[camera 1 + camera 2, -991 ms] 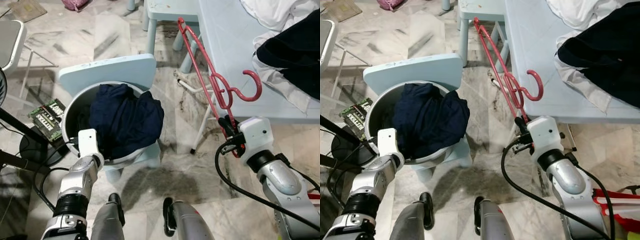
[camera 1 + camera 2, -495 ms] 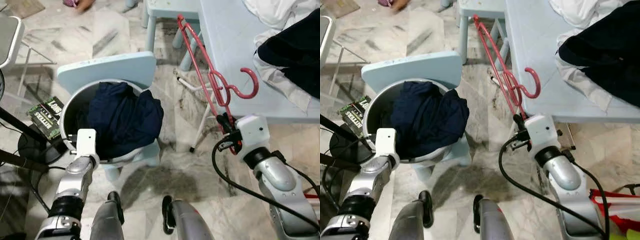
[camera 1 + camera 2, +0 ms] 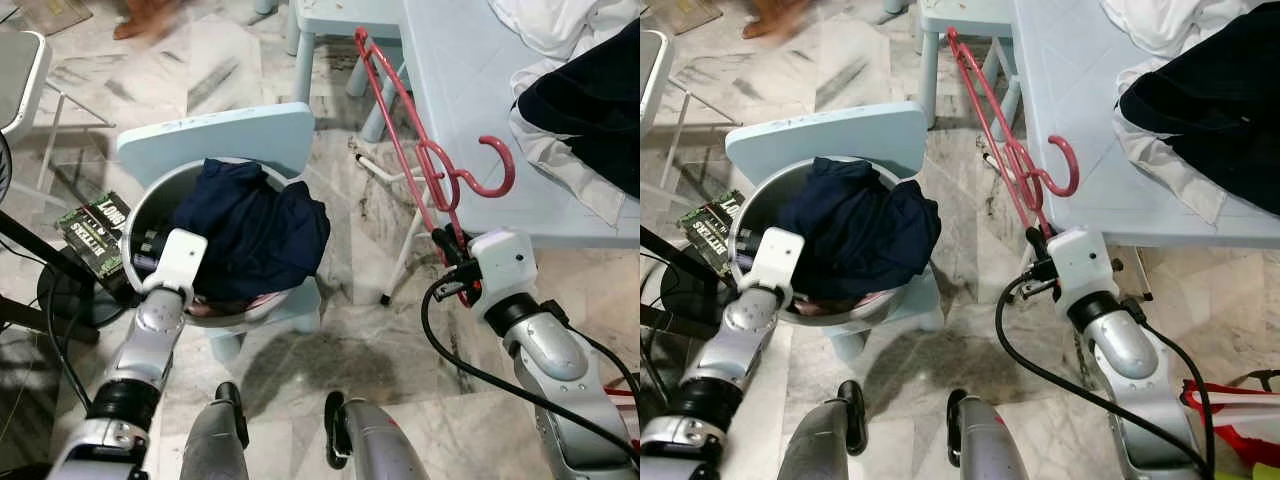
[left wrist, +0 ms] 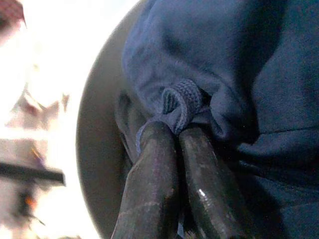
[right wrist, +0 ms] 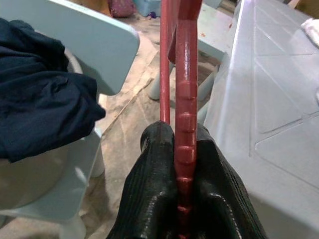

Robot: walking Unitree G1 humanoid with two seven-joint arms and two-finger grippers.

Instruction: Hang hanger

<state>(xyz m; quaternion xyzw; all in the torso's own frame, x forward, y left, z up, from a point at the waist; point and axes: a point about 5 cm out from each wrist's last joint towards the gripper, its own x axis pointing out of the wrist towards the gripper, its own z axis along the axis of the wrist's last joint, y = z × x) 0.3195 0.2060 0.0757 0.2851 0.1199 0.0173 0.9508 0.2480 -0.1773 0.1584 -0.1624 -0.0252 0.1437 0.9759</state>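
In basin (image 3: 150, 205), left gripper (image 4: 174, 137) half-buried, navy cloth (image 3: 255, 230)

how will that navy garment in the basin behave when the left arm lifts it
Probably floppy: the navy garment lies crumpled in the basin. The left gripper pinches only a corner, so the rest should trail and drape. Likely light for its bulk.

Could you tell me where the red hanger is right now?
The hanger is held in the right tool, slanting up beside the blue table, right of the chair.
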